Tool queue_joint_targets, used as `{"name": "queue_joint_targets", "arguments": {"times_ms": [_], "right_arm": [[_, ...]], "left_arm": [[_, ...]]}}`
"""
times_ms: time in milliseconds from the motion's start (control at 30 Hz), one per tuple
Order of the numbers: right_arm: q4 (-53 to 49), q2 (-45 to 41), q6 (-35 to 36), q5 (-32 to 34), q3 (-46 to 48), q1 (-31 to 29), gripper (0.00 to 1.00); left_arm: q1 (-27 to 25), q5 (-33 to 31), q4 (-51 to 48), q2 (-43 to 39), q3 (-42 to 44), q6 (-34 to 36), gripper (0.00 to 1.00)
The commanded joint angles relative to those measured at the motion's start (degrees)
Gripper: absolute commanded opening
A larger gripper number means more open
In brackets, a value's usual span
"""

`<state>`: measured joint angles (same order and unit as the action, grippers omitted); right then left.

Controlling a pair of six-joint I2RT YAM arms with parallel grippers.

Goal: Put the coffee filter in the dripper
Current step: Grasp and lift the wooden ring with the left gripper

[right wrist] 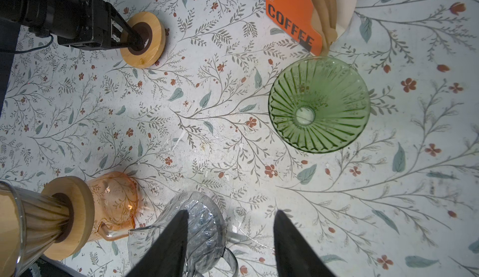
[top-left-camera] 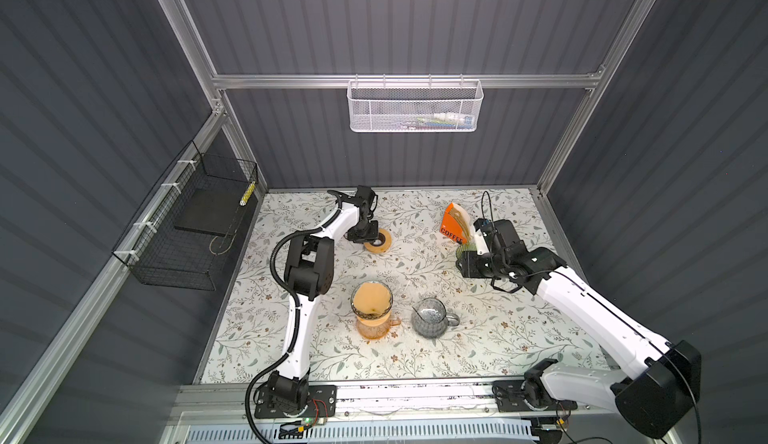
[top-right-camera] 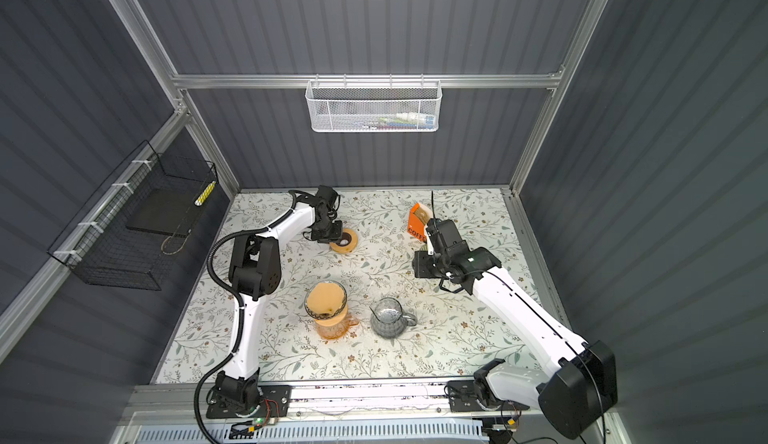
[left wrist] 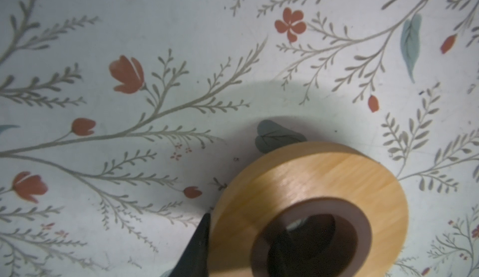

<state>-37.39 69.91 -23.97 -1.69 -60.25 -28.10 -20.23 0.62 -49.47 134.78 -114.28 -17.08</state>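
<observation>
Two hands, one engaged. My left hand [top-left-camera: 371, 239] is closed across the wall of the wooden ring [left wrist: 311, 182], one finger down in the bore and the other against the outer edge. My right hand [right wrist: 231, 213] is spread and empty, hanging over the worktop [right wrist: 233, 133] above a grey glass pitcher [right wrist: 204, 226].

Step in hand, as I judge it: securing the ring that seats a dripper on a vessel, ahead of any filter work. Recommendations:
- Set the pinch square on the wall, because a two-finger hold on a narrow wall can pivot.
- Lift straight up before travelling, and carry the ring level.

Task items:
- **Paper filters** [right wrist: 324, 8]: tan and thin, with only their edges showing. They stand fanned in the orange COFFEE box [right wrist: 287, 16], ahead of my right hand and well apart from my left.
- **Green glass dripper** [right wrist: 318, 104]: mouth up, ribbed and empty, with its drain hole unobstructed. It stands just beside the box, between it and my right fingertips. I cannot tell whether the box and the rim touch.
- **Clear dripper** [top-left-camera: 371, 300]: already lined with a tan filter. It sits on an orange glass server [right wrist: 116, 198], well apart from both hands.
</observation>
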Motion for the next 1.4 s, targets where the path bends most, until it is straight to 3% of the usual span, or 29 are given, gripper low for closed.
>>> {"name": "queue_joint_targets", "arguments": {"times_ms": [0, 867, 1367], "right_arm": [[-0.6, -1.2, 0.2, -0.4, -1.5, 0.3, 0.54], [-2.2, -8.9, -0.4, 0.7, -0.4, 0.3, 0.54], [-4.6, -14.1, -2.4, 2.1, 1.4, 0.3, 0.55]], "left_arm": [[0.4, 1.1, -1.2, -4.0, -1.2, 0.2, 0.13], [-0.1, 5.3, -3.0, -18.5, 2.4, -1.9, 0.1], [-8.7, 7.5, -7.2, -33.9, 10.1, -1.5, 0.09]]}}
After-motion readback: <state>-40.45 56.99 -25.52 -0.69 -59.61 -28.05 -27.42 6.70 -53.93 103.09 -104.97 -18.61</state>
